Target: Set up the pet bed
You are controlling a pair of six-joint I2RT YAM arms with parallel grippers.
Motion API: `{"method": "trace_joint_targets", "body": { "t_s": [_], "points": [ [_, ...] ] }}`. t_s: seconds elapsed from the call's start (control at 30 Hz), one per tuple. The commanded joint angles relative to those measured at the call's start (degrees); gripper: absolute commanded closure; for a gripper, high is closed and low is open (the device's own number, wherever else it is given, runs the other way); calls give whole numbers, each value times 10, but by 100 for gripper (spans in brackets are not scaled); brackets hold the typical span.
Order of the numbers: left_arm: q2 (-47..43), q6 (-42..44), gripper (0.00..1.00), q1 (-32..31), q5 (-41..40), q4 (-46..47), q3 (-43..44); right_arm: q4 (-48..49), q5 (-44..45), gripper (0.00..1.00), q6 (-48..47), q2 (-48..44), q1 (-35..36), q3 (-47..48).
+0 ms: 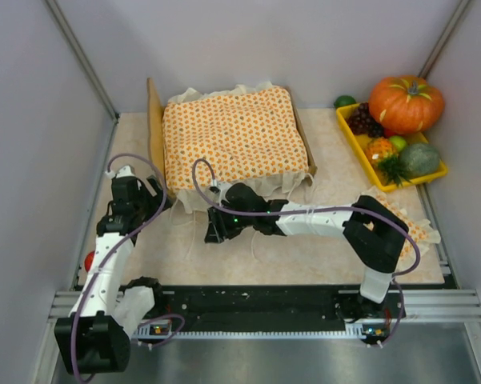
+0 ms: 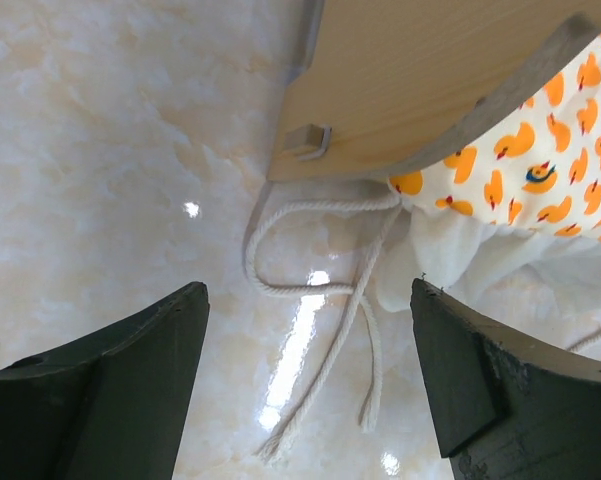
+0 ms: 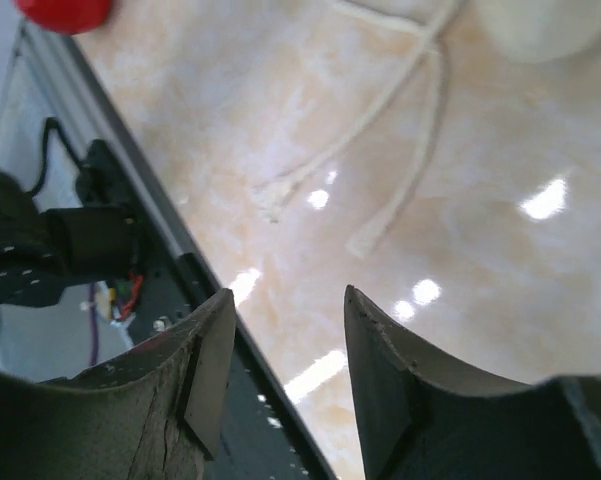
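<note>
Pet bed (image 1: pixel 154 120) is sitting at the back of the surface (image 1: pixel 320 248), with the bedspread (image 1: pixel 236 136) covering it. Left hand (image 2: pixel 310 295) is hovering open beside its corner. Right hand (image 3: pixel 288 300) is hovering open and empty.

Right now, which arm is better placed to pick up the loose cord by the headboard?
Left. The left gripper hangs open over the cord just below the headboard, strands lying between its fingers. The right gripper sits farther off, the cord ends ahead of it.
</note>
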Motion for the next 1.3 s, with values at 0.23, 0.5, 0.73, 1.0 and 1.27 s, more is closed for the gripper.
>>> {"method": "trace_joint_targets", "body": {
  "t_s": [0.23,0.5,0.73,1.0,1.27],
  "points": [
    [-25,-54,21,2,54,98,-101,-73,66,56,-29,75,-20,84],
    [0,-47,22,3,19,116,-114,-83,102,57,-36,124,-7,123],
    [34,-32,22,2,1,145,-112,-99,138,57,-30,159,20,145],
    [39,-26,23,3,-25,141,-107,-185,253,64,-27,195,45,188],
    [36,-25,23,3,-28,147,-111,-233,311,74,-39,222,72,207]
  ]
}}
